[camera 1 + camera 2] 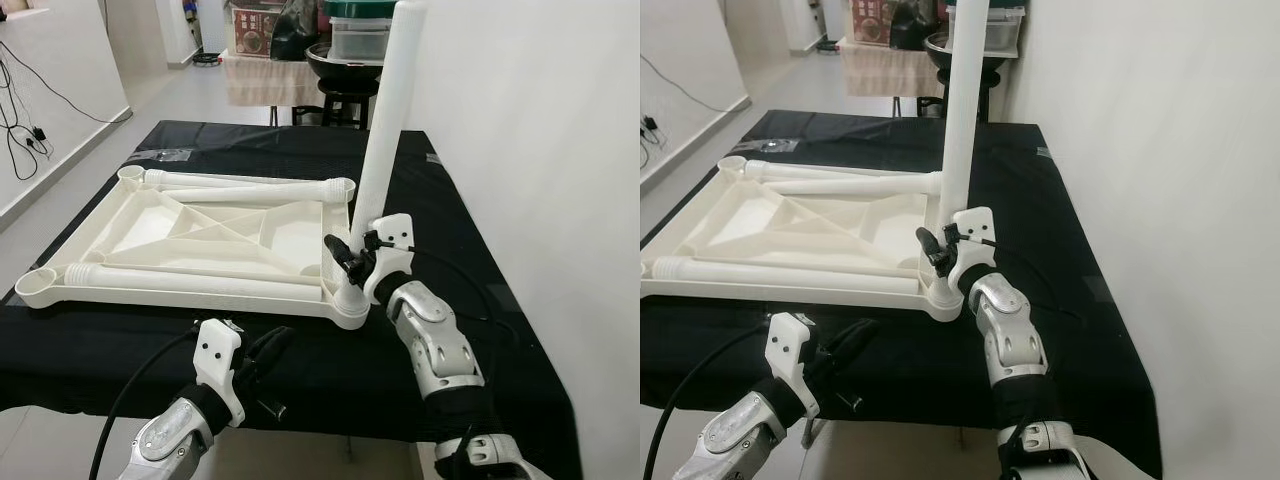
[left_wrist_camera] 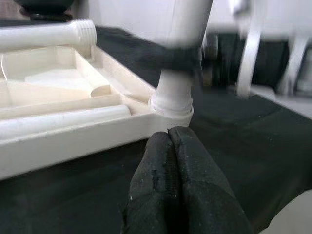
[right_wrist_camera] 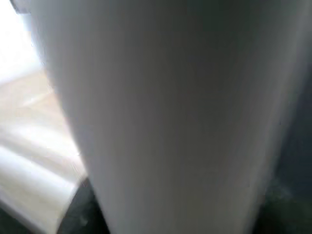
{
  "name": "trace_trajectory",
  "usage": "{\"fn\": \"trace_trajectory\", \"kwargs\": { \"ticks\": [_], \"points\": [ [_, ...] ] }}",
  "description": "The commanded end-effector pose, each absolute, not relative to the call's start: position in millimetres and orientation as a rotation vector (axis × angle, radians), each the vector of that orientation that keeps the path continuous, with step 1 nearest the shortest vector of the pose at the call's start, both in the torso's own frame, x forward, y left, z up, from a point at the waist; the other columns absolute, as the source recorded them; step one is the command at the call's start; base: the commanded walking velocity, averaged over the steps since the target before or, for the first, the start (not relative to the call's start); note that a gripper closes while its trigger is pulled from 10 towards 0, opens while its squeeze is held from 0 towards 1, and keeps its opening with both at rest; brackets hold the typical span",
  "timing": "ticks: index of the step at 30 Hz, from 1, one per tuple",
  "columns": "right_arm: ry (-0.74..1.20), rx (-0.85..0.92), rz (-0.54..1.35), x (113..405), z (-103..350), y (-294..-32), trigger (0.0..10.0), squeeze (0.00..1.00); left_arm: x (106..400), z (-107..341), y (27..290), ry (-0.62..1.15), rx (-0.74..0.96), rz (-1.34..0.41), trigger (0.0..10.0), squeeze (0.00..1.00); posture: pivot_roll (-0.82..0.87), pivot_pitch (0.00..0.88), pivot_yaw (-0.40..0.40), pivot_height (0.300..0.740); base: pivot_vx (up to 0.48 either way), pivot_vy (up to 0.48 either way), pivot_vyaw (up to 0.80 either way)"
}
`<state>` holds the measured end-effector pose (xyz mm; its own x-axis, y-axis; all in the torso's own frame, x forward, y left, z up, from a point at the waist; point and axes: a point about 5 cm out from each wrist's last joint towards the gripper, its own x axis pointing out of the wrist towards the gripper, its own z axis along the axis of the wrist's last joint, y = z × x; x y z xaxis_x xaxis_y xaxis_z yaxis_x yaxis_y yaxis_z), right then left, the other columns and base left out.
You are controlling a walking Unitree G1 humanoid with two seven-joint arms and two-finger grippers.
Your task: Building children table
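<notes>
right gripper (image 1: 352, 262) clamps 1st leg (image 1: 385, 130) upright in near-right corner socket of upturned tabletop (image 1: 215, 232), left gripper (image 1: 262, 356) closed & empty near it, w/ 3 legs (image 1: 190, 277) lying loose, unfitted.

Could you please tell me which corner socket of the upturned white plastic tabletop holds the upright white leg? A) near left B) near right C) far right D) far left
B, since the upright white leg stands in the near right corner of the upturned white plastic tabletop, gripped by the right hand.
</notes>
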<state>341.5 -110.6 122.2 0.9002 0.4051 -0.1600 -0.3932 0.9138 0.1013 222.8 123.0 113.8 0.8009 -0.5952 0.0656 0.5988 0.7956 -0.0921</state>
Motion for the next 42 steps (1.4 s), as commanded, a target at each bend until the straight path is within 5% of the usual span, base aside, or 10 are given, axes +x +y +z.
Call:
{"fn": "trace_trajectory", "kwargs": {
  "ticks": [1,3,5,6,16,17,19,20,36,42],
  "points": [
    [0.158,0.109,0.528,342,131,-106,10.0,1.0,223,111,122,-0.019,-0.107,-0.645,10.0,0.0,0.09,0.026,-0.037,0.74,0.0,0.0,0.0],
    [0.095,0.116,0.637,343,144,-105,10.0,1.0,224,111,121,-0.018,-0.109,-0.649,10.0,0.0,0.09,0.026,-0.039,0.74,0.0,0.0,0.0],
    [0.026,0.1,0.814,344,159,-108,10.0,0.13,224,111,120,-0.017,-0.111,-0.651,10.0,0.0,0.1,0.021,-0.042,0.74,0.0,0.0,0.0],
    [0.018,0.077,0.896,344,162,-110,10.0,0.0,225,111,120,-0.018,-0.111,-0.651,10.0,0.0,0.1,0.02,-0.044,0.74,0.0,0.0,0.0],
    [0.089,0.018,1.095,359,158,-116,10.0,0.0,225,110,118,-0.021,-0.112,-0.649,10.0,0.0,0.11,0.012,-0.049,0.74,0.0,0.0,0.0],
    [0.101,0.029,1.108,360,158,-116,3.5,0.0,225,110,118,-0.021,-0.112,-0.65,10.0,0.0,0.11,0.013,-0.049,0.74,0.0,0.0,0.0],
    [0.108,0.037,1.117,360,158,-116,3.5,0.0,225,110,118,-0.021,-0.112,-0.65,10.0,0.0,0.11,0.013,-0.049,0.74,0.0,0.0,0.0],
    [0.104,0.045,1.111,362,159,-117,0.0,0.0,225,110,118,-0.02,-0.112,-0.65,10.0,0.0,0.11,0.013,-0.049,0.74,0.0,0.0,0.0],
    [0.106,-0.036,0.493,359,135,-145,0.0,0.0,223,111,118,-0.022,-0.12,-0.648,10.0,0.0,0.1,0.035,-0.066,0.74,0.0,0.0,0.0],
    [0.092,0.089,0.343,322,122,-98,0.0,0.0,224,110,119,-0.019,-0.125,-0.65,10.0,0.0,0.09,0.032,-0.059,0.74,0.0,0.0,0.0]
  ]
}}
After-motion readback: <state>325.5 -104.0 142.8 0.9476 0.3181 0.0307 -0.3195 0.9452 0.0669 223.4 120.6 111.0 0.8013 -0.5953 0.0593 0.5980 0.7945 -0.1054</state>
